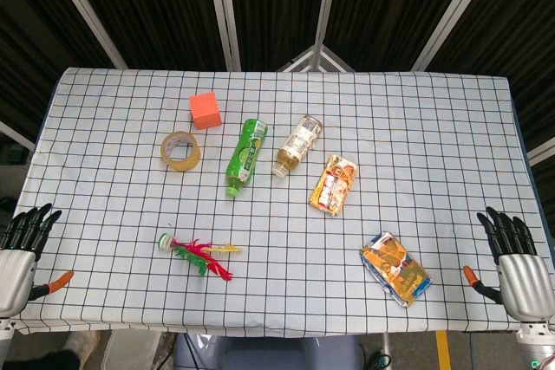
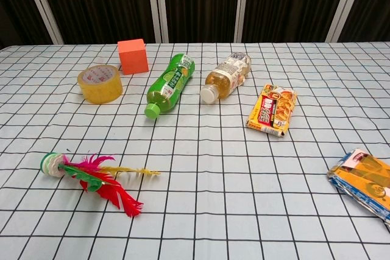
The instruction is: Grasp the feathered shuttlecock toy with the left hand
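Black fingers, held straight and slightly apart with nothing between them, mark the left hand [image 1: 22, 253] at the near left edge of the table [image 1: 434, 127]; it hovers at the cloth's border with its fingertips aimed toward the far side. Only the head view shows it, the chest view catching neither hand. Inward from that hand, toward the table's middle and a little farther from the robot, lies the feathered shuttlecock toy [image 1: 198, 253], flat on the checked cloth. Its round white-and-green base [image 2: 53, 164] is the end nearest the left hand, and the red, pink, green and yellow feathers [image 2: 116, 190] trail away toward the centre, so its long axis runs roughly across the table, nearly crosswise to the way the fingers now point. The right hand [image 1: 513, 262] waits at the opposite near corner, fingers likewise spread and empty, with the orange snack packet [image 1: 395, 269] between it and the toy; it is well apart from the toy, while the left hand is clearly the nearer one. My reading is that the reach must go sideways and slightly forward, arriving over the base or the stem just behind it. Everything else, the tape roll [image 1: 180, 152], orange cube [image 1: 205, 110] and green bottle [image 1: 246, 156], sits farther back, out of the path.
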`<state>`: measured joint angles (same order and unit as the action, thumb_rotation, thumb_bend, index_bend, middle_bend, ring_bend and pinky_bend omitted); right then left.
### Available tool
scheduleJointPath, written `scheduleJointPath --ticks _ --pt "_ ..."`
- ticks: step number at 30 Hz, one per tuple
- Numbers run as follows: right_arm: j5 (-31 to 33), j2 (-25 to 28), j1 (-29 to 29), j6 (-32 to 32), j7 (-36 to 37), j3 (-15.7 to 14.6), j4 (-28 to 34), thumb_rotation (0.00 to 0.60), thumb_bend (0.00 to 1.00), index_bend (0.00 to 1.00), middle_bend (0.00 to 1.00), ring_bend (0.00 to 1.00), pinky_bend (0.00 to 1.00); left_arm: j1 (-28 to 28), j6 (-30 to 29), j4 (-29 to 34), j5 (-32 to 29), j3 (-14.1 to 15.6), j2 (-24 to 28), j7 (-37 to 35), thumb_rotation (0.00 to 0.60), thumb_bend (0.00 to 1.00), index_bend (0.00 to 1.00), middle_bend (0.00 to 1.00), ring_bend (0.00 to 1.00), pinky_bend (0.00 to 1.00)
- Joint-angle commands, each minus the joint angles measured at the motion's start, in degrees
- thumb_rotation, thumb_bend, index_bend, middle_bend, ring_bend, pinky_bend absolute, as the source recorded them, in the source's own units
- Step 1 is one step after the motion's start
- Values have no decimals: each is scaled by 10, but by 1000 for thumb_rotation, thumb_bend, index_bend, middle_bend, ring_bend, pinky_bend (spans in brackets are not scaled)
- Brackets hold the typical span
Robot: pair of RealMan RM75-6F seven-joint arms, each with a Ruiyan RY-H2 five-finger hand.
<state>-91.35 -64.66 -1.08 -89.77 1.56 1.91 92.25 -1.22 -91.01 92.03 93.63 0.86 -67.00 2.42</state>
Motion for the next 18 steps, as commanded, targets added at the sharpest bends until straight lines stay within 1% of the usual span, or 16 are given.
scheduleJointPath --ticks 1,8,13,15,18 --pt "0 0 0 1 0 0 0 600 339 0 0 0 0 0 1 1 -1 0 0 1 600 86 0 0 0 0" --pt "-1 2 1 -2 2 -1 2 600 339 0 0 0 0 0 1 1 5 4 3 2 600 86 0 0 0 0" --pt "-3 1 1 0 0 -3 3 600 338 0 0 0 0 -14 26 2 28 18 15 7 600 94 14 0 0 0" --pt "-2 2 0 2 0 -3 3 600 338 0 0 0 0 -21 35 4 42 23 20 14 600 105 35 0 0 0" --pt "0 3 0 4 2 -3 4 600 338 0 0 0 0 -35 53 16 58 27 24 32 600 139 117 10 0 0"
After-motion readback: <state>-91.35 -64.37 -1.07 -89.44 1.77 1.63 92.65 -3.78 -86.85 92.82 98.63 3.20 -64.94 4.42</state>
